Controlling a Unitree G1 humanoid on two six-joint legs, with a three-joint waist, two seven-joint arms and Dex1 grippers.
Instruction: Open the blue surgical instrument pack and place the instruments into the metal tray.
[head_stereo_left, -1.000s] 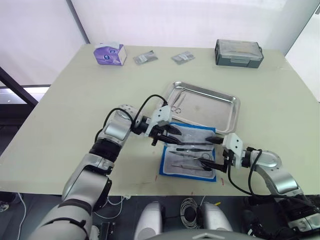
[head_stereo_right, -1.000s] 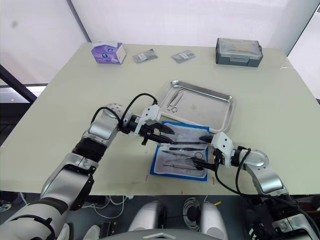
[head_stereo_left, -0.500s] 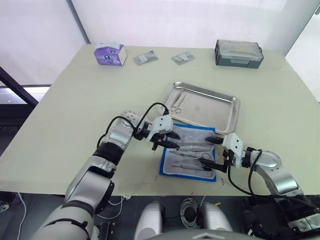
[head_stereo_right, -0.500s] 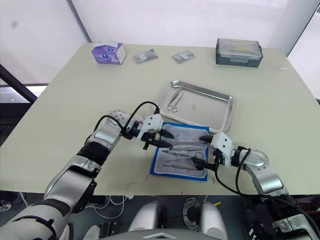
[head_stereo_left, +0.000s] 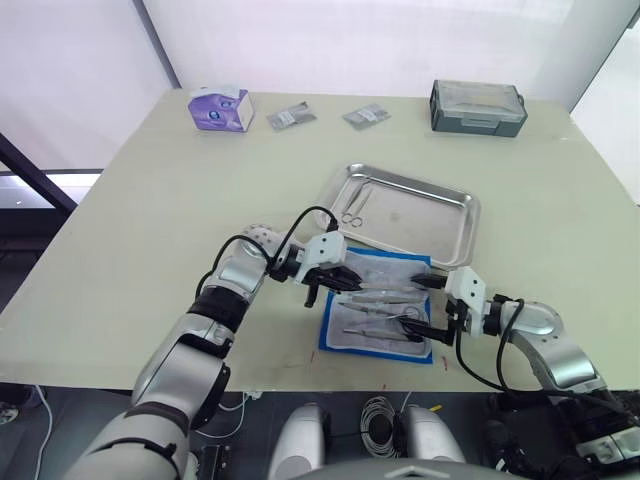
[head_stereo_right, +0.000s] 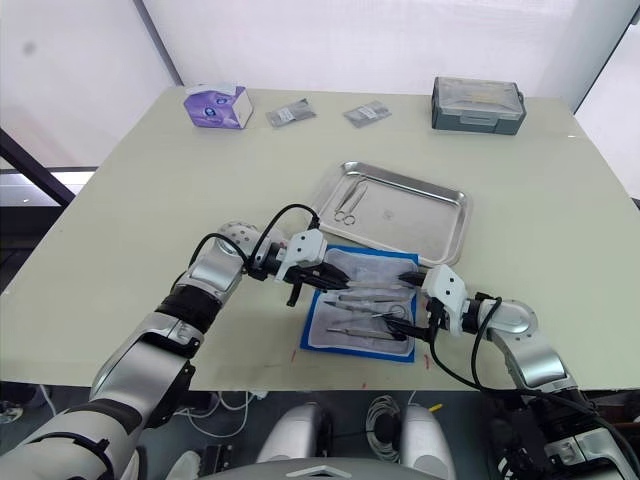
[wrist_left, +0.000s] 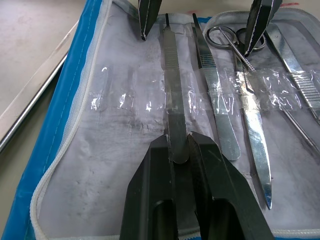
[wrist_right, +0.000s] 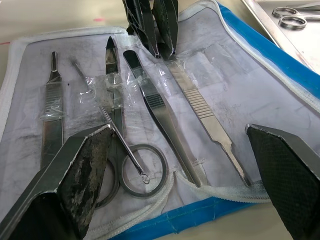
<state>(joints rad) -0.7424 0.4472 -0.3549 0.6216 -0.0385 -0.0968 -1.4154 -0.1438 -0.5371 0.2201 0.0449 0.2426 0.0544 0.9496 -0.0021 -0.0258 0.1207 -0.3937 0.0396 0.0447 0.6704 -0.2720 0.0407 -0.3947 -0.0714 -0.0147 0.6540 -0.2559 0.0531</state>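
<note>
Blue surgical instrument pack: blue fabric shell, pale matt lining, glossy crinkled clear-plastic retaining strip. Instruments: polished silver metal, ribbed grips. Metal tray: shiny stainless steel. Tabletop: smooth matt cream.

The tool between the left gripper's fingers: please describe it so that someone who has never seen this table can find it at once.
Start at the metal tray; just in front of it lies the opened blue surgical instrument pack. Under its clear strap, the left gripper pinches one end of a flat handle. Unlike the neighbouring tweezers and ring-handled scissors, it is one straight ribbed bar.
</note>
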